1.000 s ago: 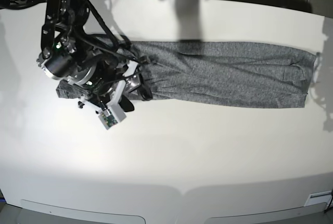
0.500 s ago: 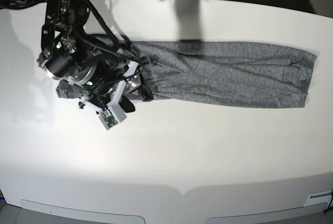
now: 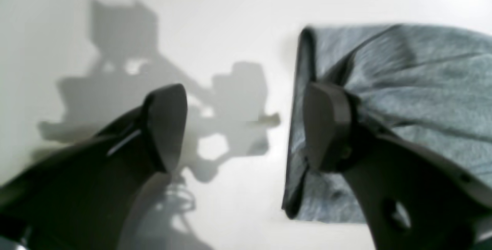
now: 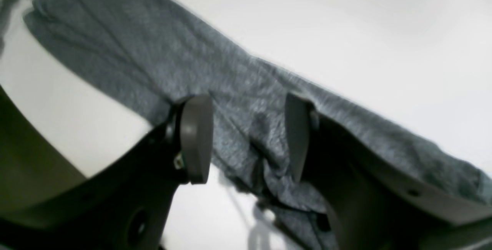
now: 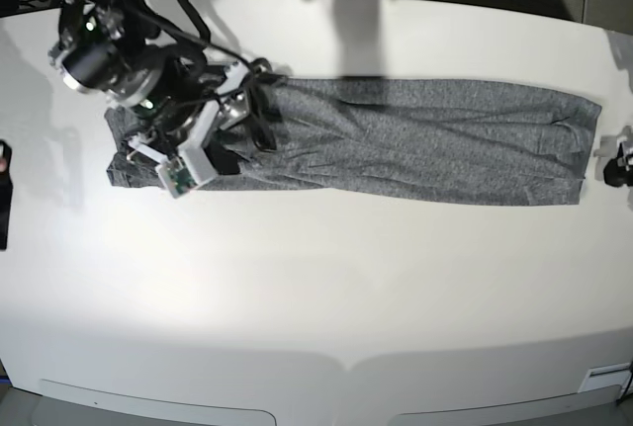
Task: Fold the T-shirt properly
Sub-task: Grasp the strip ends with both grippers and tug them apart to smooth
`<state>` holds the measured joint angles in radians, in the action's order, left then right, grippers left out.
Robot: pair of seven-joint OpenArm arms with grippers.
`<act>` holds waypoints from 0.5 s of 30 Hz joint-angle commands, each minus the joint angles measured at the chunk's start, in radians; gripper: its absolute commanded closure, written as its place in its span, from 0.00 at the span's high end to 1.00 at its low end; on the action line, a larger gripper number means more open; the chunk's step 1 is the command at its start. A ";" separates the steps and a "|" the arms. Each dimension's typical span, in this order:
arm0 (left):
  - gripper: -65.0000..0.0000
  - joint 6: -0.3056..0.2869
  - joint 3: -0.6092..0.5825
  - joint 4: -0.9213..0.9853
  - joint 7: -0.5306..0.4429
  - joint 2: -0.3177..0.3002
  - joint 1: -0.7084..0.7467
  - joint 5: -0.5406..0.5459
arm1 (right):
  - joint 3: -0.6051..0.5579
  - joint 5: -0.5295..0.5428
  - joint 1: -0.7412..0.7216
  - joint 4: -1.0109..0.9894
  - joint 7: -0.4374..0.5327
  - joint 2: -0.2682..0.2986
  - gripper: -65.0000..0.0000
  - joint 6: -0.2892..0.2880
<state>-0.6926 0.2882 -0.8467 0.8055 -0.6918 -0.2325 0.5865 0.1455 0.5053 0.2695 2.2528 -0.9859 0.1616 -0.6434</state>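
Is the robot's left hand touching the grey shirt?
Cannot tell. In the left wrist view the open left hand sits at the T-shirt end, one finger overlapping the cloth, but no contact or gap shows.

Right hand [image 5: 242,120] barely moved, still over the T-shirt's near end; left hand [image 5: 618,161] re-entered by the shirt's far edge.

Black arm [image 5: 109,41] with silver joints, white camera bracket, green board; dark rounded fingers [image 4: 196,138].
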 commanded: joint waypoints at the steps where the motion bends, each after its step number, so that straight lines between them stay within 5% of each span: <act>1: 0.69 -0.006 0.010 0.012 -0.022 -0.032 -0.020 0.016 | 0.022 0.031 0.010 0.049 0.016 0.004 0.47 -0.008; 8: 0.69 -0.006 0.010 0.143 0.126 -0.005 -0.017 0.187 | 0.161 0.181 0.052 0.103 -0.045 0.002 0.47 -0.023; 15: 0.69 -0.006 0.010 0.153 0.205 0.084 -0.018 0.256 | 0.257 0.209 0.052 0.103 -0.051 0.002 0.47 -0.038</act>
<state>-0.7101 0.3004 -0.6918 0.9684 -0.6006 -0.2497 0.8734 0.3992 0.6907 0.3271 2.3421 -1.0573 0.1600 -0.6704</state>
